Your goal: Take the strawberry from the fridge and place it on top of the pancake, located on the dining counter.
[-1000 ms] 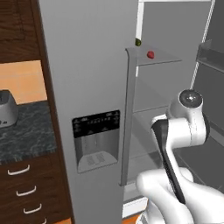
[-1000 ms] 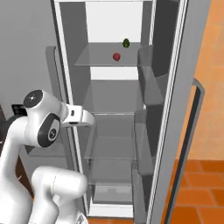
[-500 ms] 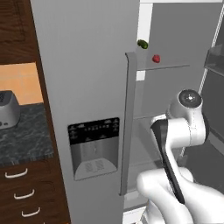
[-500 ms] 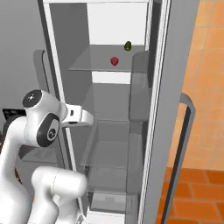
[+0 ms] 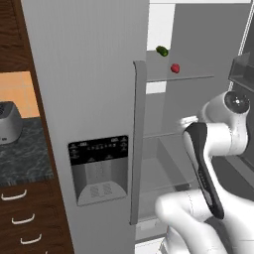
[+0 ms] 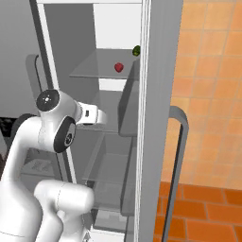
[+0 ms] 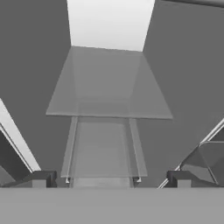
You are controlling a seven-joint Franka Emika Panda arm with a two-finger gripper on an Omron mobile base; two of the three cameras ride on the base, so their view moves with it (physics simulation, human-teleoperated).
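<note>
A: Left base view: the tiny red strawberry (image 5: 175,68) sits on the upper glass shelf (image 5: 191,77), upper right of frame, beside a small dark green oblong item (image 5: 161,50). A clumsy reach could knock either off.

B: Right base view: it's upper centre, above the folded white arm (image 6: 54,127).

A: Hand view: the pincer (image 7: 109,178) is spread wide, empty, aimed at a lower shelf.

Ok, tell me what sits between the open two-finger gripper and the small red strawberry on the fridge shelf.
Nothing solid: in the right base view the gripper points into the fridge below the glass shelf carrying the strawberry; open air and the shelf's edge lie between.
</note>
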